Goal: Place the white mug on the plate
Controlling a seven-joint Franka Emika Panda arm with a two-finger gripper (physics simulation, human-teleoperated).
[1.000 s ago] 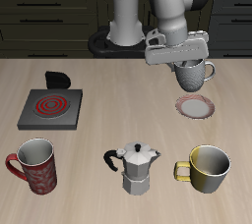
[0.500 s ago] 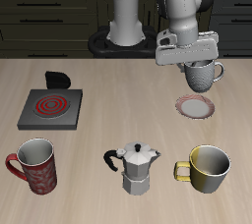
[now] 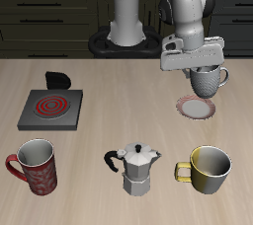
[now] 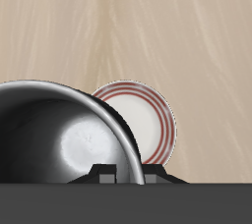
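Exterior view: tool [image 3: 205, 68] holds white mug [image 3: 208, 82] above plate [image 3: 198, 108].

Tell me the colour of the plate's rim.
The plate has a reddish-pink rim band on white, clearest in the wrist view.

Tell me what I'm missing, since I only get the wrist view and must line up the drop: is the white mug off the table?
Observer: Yes. The exterior view shows the hand holding the white mug upright in the air, clear of the table.
Operator: Which way is its handle turned?
Observer: Away from the stove burner, toward the table's nearer side edge.
Operator: Anything near the plate to avoid?
Observer: The plate lies bare. A yellow mug stands closer to the table's front edge, well apart from it.
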